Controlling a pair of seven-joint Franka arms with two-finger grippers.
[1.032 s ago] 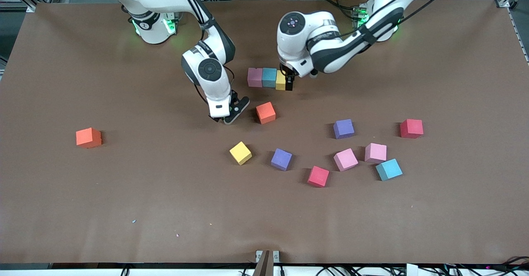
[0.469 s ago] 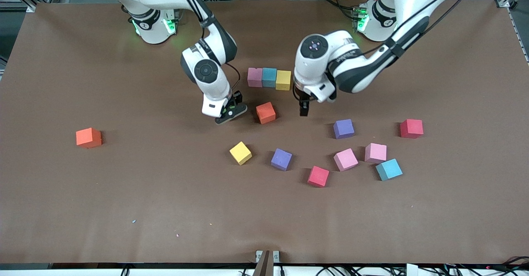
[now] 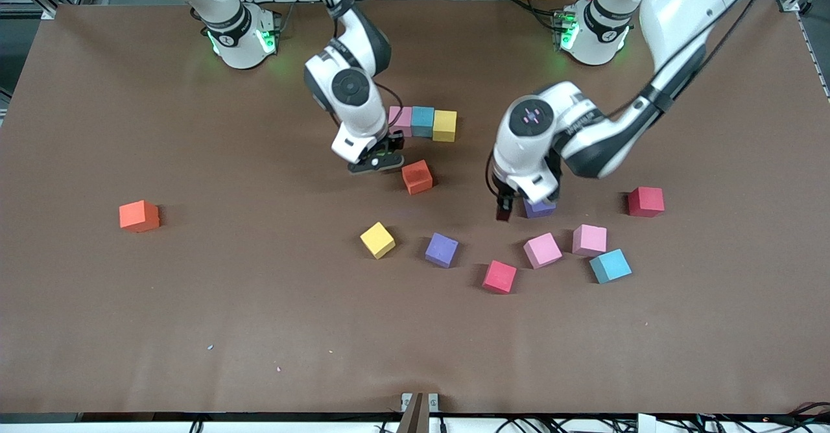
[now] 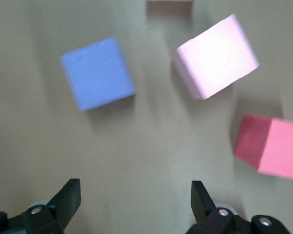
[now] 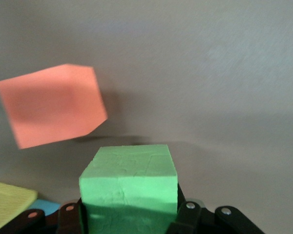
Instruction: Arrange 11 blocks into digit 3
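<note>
My right gripper [image 3: 378, 160] is shut on a green block [image 5: 129, 187], which it holds low over the table beside an orange block [image 3: 417, 177] [image 5: 53, 111]. A row of pink [image 3: 403, 117], teal [image 3: 423, 120] and yellow [image 3: 445, 126] blocks lies just farther from the front camera. My left gripper [image 3: 506, 210] [image 4: 134, 192] hangs open and empty over bare table next to a purple block [image 3: 540, 208] [image 4: 97, 73]. The left wrist view also shows a pink block [image 4: 217, 56] and a red block [image 4: 271, 146].
Loose blocks nearer the front camera: yellow [image 3: 377, 239], purple [image 3: 441, 249], red [image 3: 499, 277], pink [image 3: 542, 250], pink [image 3: 589, 239], teal [image 3: 609, 265]. A red block [image 3: 645, 201] lies toward the left arm's end, an orange one [image 3: 139, 216] toward the right arm's end.
My left gripper left the yellow block at the row and swung over to beside the purple block. My right gripper carried the green block closer to the row and the orange block.
</note>
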